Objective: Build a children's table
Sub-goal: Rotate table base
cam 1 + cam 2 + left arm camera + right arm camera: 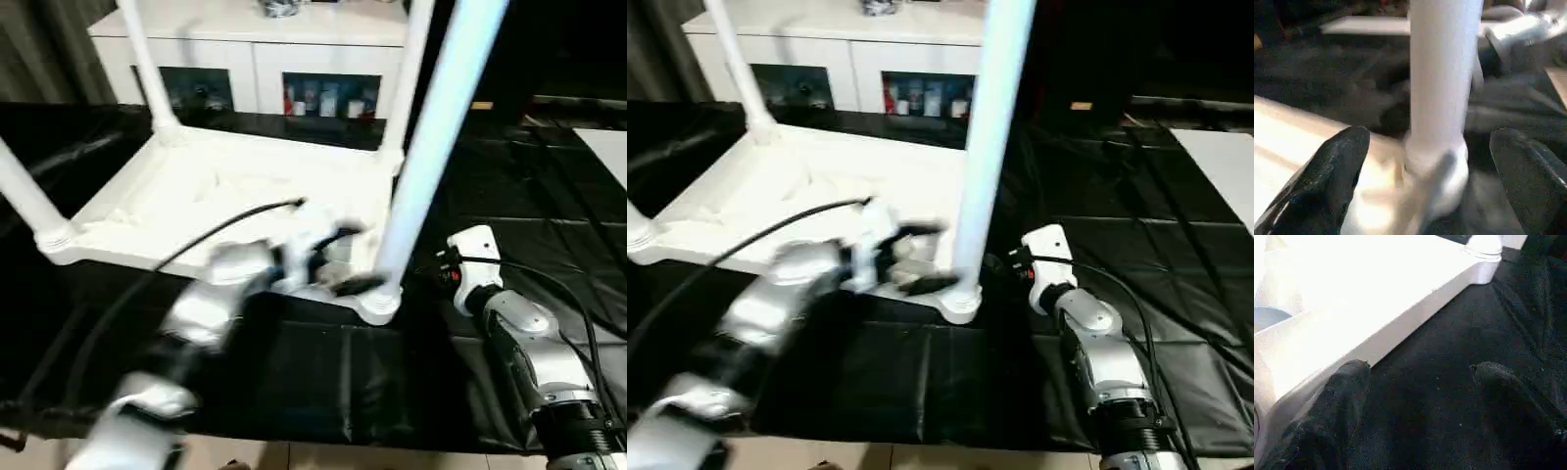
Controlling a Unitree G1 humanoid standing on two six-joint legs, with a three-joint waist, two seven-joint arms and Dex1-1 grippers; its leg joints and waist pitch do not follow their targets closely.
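Upturned table point(196, 191) at frame centre, four legs socketed; left gripper point(338, 259), jaws spread, flanks the near leg point(431, 137), right gripper point(1415, 396) spread, empty; next: probably seat that leg.

Work surface: table draped in black sheeting point(323, 382), wrinkled, glossy. My children's table point(225, 196) lies on it upside down, tabletop flat on the sheeting toward the far left, legs pointing up. A flat white board point(607, 147) lies at the far right edge. Pale floor point(323, 458) shows below the near edge.
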